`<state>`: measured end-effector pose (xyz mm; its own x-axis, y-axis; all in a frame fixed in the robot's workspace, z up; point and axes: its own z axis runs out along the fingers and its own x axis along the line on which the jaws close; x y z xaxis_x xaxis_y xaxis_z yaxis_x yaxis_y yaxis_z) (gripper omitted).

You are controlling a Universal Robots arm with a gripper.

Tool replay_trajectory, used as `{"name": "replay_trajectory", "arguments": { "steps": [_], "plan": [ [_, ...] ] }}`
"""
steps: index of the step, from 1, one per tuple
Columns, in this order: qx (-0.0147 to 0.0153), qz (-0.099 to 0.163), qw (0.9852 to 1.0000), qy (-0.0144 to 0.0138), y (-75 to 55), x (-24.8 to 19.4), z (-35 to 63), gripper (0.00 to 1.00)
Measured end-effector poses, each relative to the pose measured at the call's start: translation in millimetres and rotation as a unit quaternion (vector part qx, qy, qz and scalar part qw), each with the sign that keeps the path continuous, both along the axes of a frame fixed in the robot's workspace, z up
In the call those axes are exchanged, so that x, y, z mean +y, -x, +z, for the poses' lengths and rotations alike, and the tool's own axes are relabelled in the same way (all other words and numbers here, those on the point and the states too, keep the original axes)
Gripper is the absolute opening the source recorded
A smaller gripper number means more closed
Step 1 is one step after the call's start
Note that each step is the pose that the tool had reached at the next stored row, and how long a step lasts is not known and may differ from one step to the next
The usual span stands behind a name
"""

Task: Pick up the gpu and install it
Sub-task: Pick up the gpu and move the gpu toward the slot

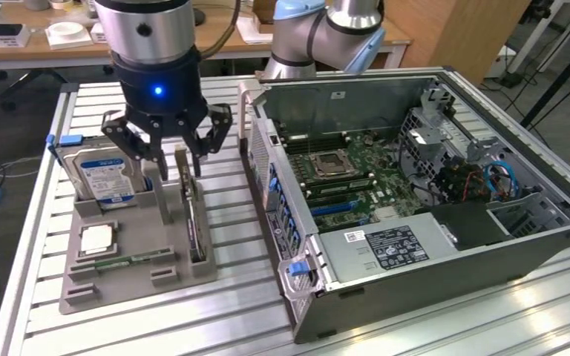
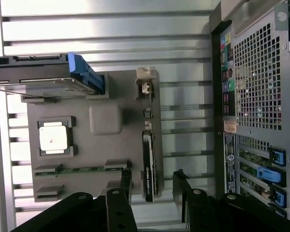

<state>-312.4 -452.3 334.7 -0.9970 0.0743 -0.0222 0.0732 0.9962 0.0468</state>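
Observation:
The gpu (image 1: 195, 222) stands on edge in a slot of the grey holder (image 1: 131, 285), a thin dark card with its silver bracket end toward the back. My gripper (image 1: 171, 163) hangs open above the card's middle, with nothing between its fingers. In the wrist view the gpu (image 2: 149, 162) shows edge-on, and the gripper (image 2: 153, 182) has one dark finger on each side of the card's line. The open computer case (image 1: 414, 200) lies at the exterior view's right, its green motherboard (image 1: 349, 178) exposed.
On the same holder stand a blue-labelled hard drive (image 1: 105, 176), a square processor (image 1: 97, 239) and a green memory stick (image 1: 127, 259). The case's perforated rear wall (image 1: 265, 185) rises close beside the gpu. Slatted aluminium table (image 1: 463, 319) lies all around.

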Motion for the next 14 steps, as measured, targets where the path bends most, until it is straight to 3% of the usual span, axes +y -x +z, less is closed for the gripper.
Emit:
{"name": "replay_trajectory", "arguments": {
  "steps": [14],
  "plan": [
    [0.0, 0.0, 1.0, 0.0, 0.0, -2.7, -25.5, 0.47]
  ]
}}
